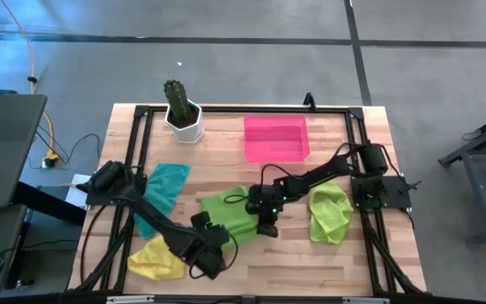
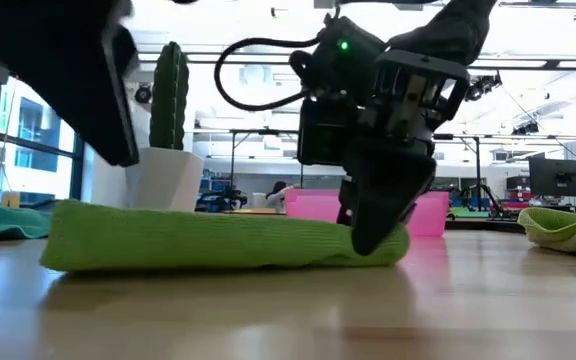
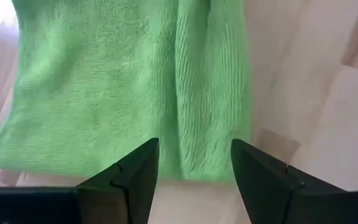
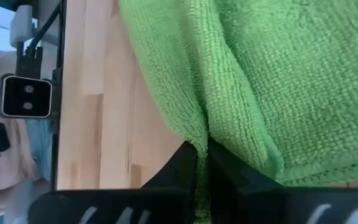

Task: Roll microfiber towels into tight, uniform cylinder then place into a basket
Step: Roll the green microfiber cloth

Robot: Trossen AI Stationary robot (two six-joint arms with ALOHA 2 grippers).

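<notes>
At table centre: lying flat, partly folded lime green towel (image 1: 229,211). Right gripper (image 4: 202,163) pinching its edge, fingers clamped on cloth. Left gripper (image 3: 194,163) hovering at near edge, fingers apart, holding nothing.

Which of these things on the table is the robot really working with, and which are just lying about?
Part of the job:
- green towel, pinched by the right hand; left hand open beside it
- second green towel
- teal towel
- yellow towel
- pink basket

Lying about:
- cactus pot
</notes>
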